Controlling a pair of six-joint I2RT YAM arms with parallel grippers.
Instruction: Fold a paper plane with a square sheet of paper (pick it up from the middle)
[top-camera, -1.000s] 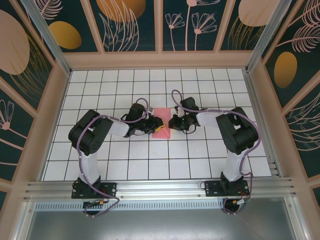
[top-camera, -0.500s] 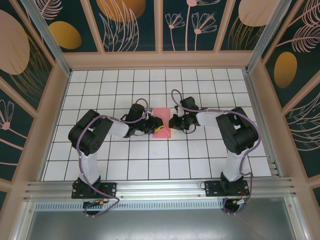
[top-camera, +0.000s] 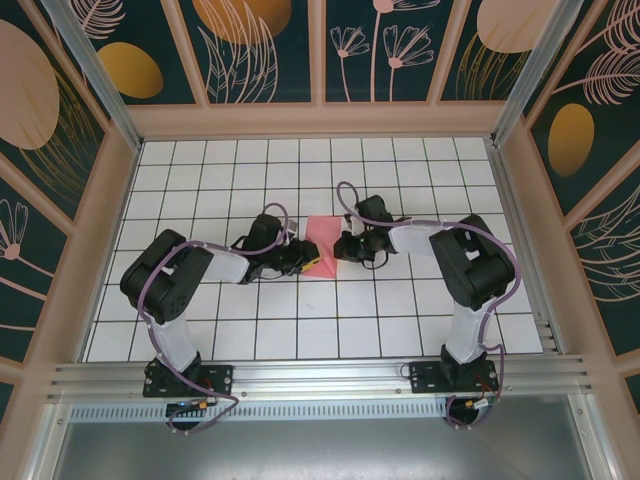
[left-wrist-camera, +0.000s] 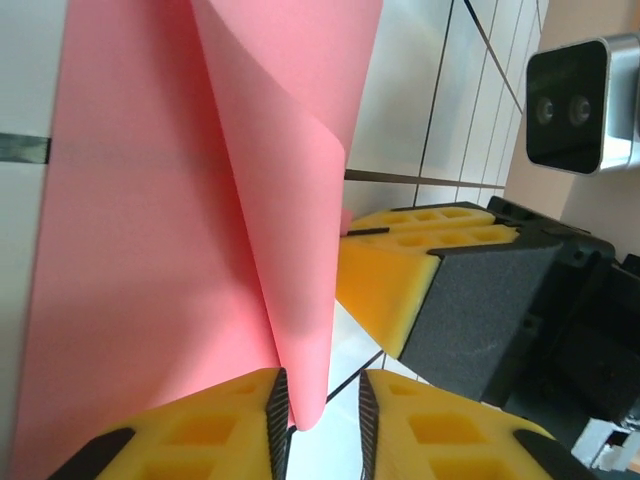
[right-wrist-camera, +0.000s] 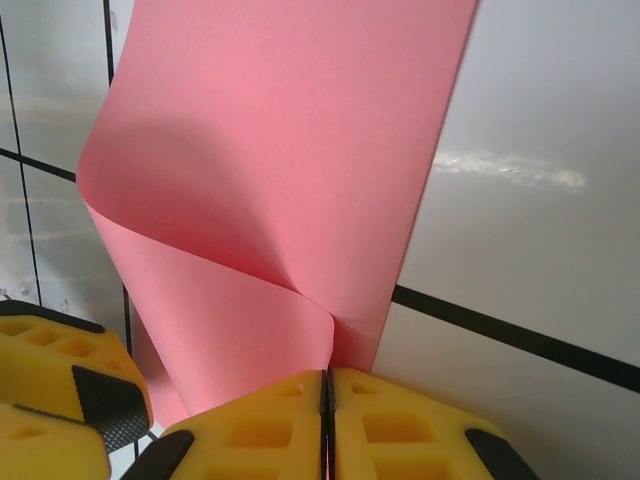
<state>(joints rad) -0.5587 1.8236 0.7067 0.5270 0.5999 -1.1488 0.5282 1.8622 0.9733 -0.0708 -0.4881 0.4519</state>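
Salmon-pink and thin, the square sheet of paper (top-camera: 320, 236) sits near the middle of the tabletop (top-camera: 400, 310), caught between the two tools. Over the last second the left arm has swung its elbow outward and toward the near edge, and the left tool (top-camera: 309, 259) has slid a little to its own side. The right tool (top-camera: 340, 247) has edged slightly to the left. From above, the sheet used to read as a plain upright strip. Now its outline looks much the same.

The wrist views show more: the paper is no longer flat. A flap rises off the tabletop and curls over. The right tool's pads are pressed together on the sheet's edge, right where the curl begins. The left tool's pads stand narrowly apart with a rolled lip of the paper between them. We cannot tell whether they actually bite on it.

We judge that a fold is being started, with one side held and the other drawn across. No crease is pressed yet, and the curl could slip before one is made.
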